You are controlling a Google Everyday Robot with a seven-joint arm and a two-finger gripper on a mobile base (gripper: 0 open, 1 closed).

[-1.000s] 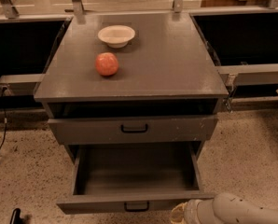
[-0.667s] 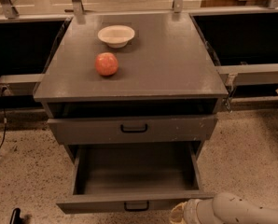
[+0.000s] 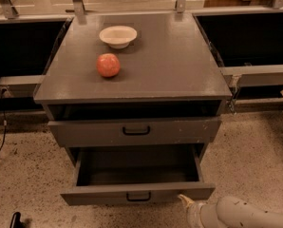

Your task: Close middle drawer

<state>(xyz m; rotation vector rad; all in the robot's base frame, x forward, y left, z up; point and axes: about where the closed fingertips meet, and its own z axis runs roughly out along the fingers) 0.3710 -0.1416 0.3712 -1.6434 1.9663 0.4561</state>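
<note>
At the bottom edge of the camera view, right of centre, the robot's cream-white gripper (image 3: 186,204) pokes in from the right on the end of a pale, rounded arm (image 3: 248,215). Only its pointed tip shows, and whether it is released or clenched cannot be told. It holds nothing that can be seen. It hangs low over the speckled beige stone floor (image 3: 27,179).

Just above and left of the gripper is the middle drawer (image 3: 99,194), a long plain grey wooden tray with a low front panel. It stands pulled far out of the cabinet, towards the viewer, with its inside bare. The gripper's tip sits just beside the right part of that front panel, near its lower edge. Whether it touches cannot be told. The small black handle (image 3: 138,197) at the panel's centre lies to the gripper's left, apart from it.

Behind and above, a taller grey upper drawer (image 3: 84,133) with white scuffs stands slightly out. The flat grey worktop (image 3: 179,65) caps the cabinet. On it rests a round red-orange fruit (image 3: 108,65), and farther back, apart from it, a shallow cream bowl (image 3: 117,35).
</note>
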